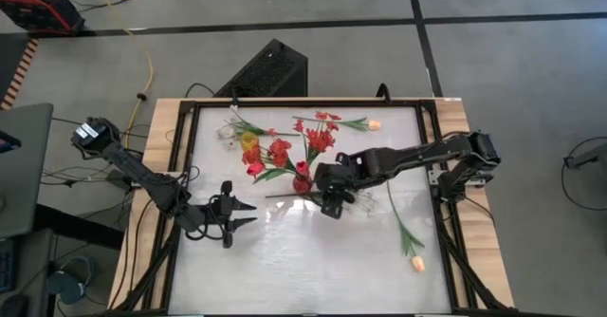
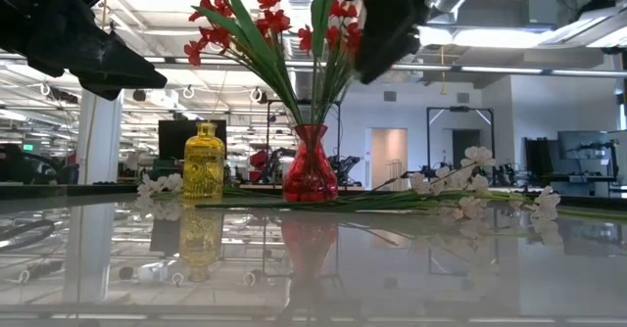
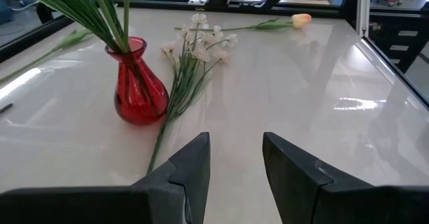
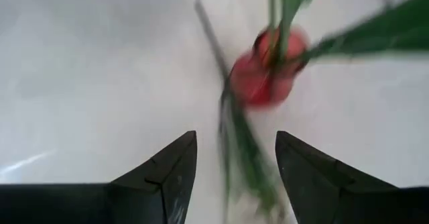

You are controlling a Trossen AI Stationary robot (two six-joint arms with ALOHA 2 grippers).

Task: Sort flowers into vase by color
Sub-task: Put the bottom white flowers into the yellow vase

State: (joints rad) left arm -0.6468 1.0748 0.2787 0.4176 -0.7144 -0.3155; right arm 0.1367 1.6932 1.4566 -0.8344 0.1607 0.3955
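Right gripper (image 1: 334, 203): centre of the high view, just lower right of the red vase (image 1: 302, 183); jaws apart and holding nothing, moving quickly over the white spray (image 1: 365, 201).
Left gripper (image 1: 239, 214): lower left of centre in the high view; fingers parted and empty, well clear of the vases, seemingly parked out of the other arm's way.
Red vase: middle of the low view, upright, already carrying red flowers (image 2: 269, 19) on green stems, so red appears sorted.
Yellow vase (image 2: 204, 163): left of the red one in the low view, upright, nothing visibly in it.
White spray: lying flat beside the red vase, stem end toward the left wrist camera.
Second white spray (image 1: 230, 127): upper left of the table, lying flat, unsorted.
Peach tulips: one (image 1: 416, 263) at lower right of the high view, another (image 1: 374, 124) near the top edge; both lying flat.
Surface: glossy white table top (image 1: 303, 270) in a dark frame, mirroring the vases.
Room: open workshop, grey floor, yellow cable at upper left, overhead lights and ducting.
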